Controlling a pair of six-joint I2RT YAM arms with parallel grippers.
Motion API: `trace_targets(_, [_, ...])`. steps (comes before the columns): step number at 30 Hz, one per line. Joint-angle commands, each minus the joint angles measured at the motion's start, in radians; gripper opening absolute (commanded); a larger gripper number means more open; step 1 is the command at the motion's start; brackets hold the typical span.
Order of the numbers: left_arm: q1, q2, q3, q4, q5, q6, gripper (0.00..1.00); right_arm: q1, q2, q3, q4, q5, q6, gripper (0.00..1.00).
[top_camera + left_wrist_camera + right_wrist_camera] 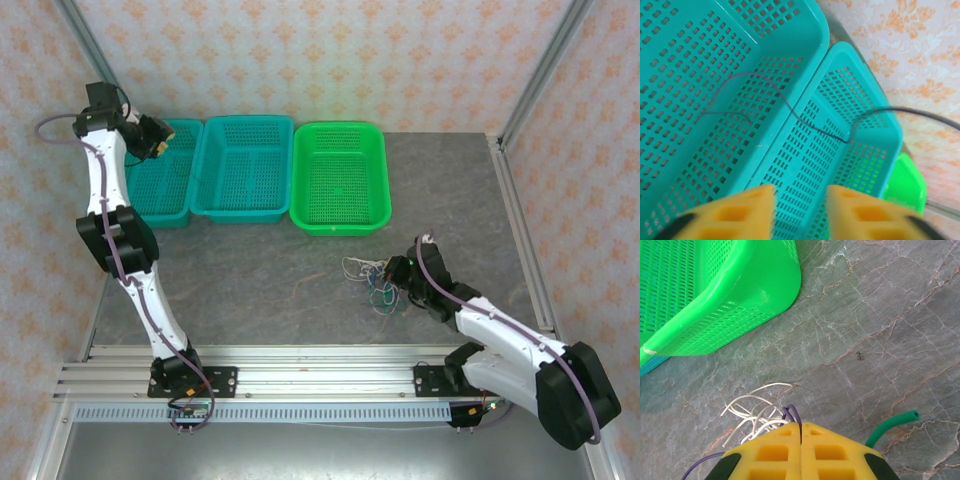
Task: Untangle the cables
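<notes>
The job looked partly done. One dark cable [845,140] lay clear of the knot, though untidily. It was draped over the touching rims of the left teal basket [685,45] and the middle teal basket [860,90] near the counter's far-left corner, with one end curled in the left basket and the rest trailing across the middle one. Above it hung the left hand [800,202], its fingers apart with nothing between them. The other cables [370,280] sat as a small tangle on the counter [250,290], right of middle and nearer the near edge. In it, white cables [752,407] looped together and a green cable [890,427] poked out just beside them. A purple cable [792,412] ran its loop into the seam of the right hand [801,429], which was closed and appeared to be pinching it. By my reckoning most of the work was left, since several strands were not yet parted. Room was generous: bare counter stretched from the tangle toward the left and near edges, and a gap separated the tangle from the green basket [340,175] at the far edge. The tighter side was the right edge, where the right arm [500,330] lay and a frame post [545,70] stood at the far-right corner.
</notes>
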Motion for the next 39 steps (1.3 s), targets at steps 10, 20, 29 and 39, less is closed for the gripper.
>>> trace_targets(10, [0.004, -0.057, 0.009, -0.106, -0.290, 0.107, 1.00, 0.008, 0.058, 0.048, -0.083, 0.004, -0.032, 0.12])
trace_targets(20, [-0.051, -0.099, -0.195, -0.049, -0.090, 0.207, 0.02, 0.008, -0.168, 0.131, -0.195, 0.054, -0.171, 0.82])
trace_targets(29, [-0.217, -0.209, -0.213, -0.041, -0.002, 0.501, 0.00, 0.056, 0.044, 0.505, 0.115, -0.191, -0.687, 0.88])
trace_targets(39, [-0.469, -0.368, -0.338, -0.055, -0.062, 0.726, 0.00, 0.177, 0.645, 0.919, 0.327, -0.386, -1.327, 0.88])
